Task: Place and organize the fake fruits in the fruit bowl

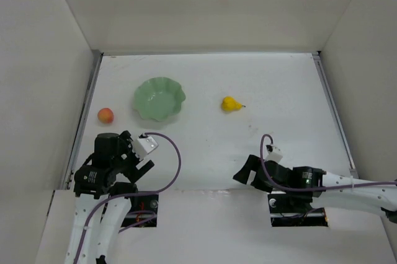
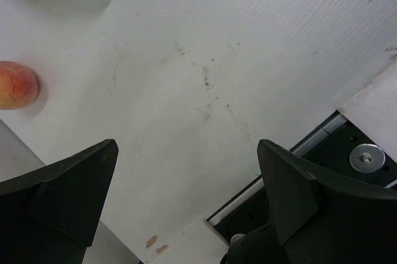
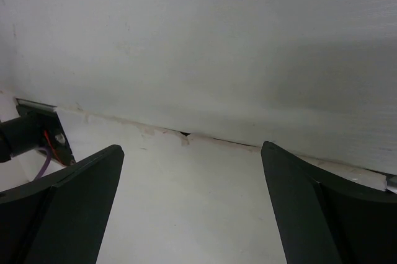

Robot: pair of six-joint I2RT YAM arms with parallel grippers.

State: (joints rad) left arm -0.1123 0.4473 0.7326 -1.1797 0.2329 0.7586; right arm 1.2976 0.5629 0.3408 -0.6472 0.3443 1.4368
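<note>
**White table (image 1: 291,84), two fruits loose beside the fruit bowl (image 1: 159,98)**

The peach (image 1: 105,115) lies left of it by the side wall (image 1: 49,90); the pear (image 1: 231,104) lies right, well apart. The left fingers (image 2: 62,196) and the right fingers (image 3: 74,202) gape wide and empty at the near edge. A skewed pinch could roll the peach into the wall; a low approach could shove the fruit bowl.
</note>
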